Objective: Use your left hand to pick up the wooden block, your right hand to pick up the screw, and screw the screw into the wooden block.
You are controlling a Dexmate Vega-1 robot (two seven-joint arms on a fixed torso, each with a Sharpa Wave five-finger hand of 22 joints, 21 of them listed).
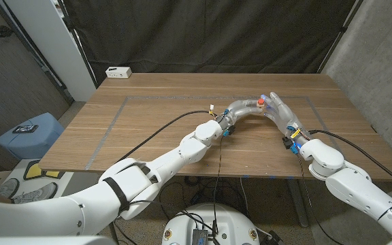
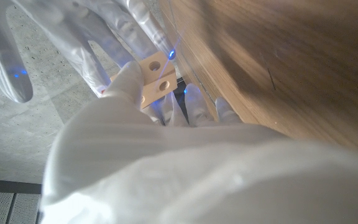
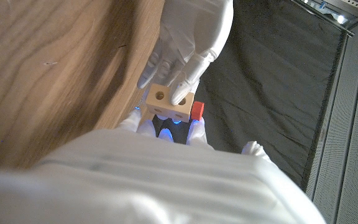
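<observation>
Gripping the wooden block (image 3: 169,102) above the table (image 1: 148,136), the left hand (image 1: 239,109) meets the right hand (image 1: 278,110), which is open near the red-headed screw (image 3: 196,111).

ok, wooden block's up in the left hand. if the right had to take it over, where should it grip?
Probably the end faces of the wooden block: the left hand's fingers cover one broad side, and the holed face must stay free. Come from the right hand's own side.

Glossy white shells clad both arms; a black band rings the left arm (image 1: 118,192), black cables trail along them, translucent gloves cover the left hand (image 1: 240,110) and right hand (image 1: 281,112).
</observation>
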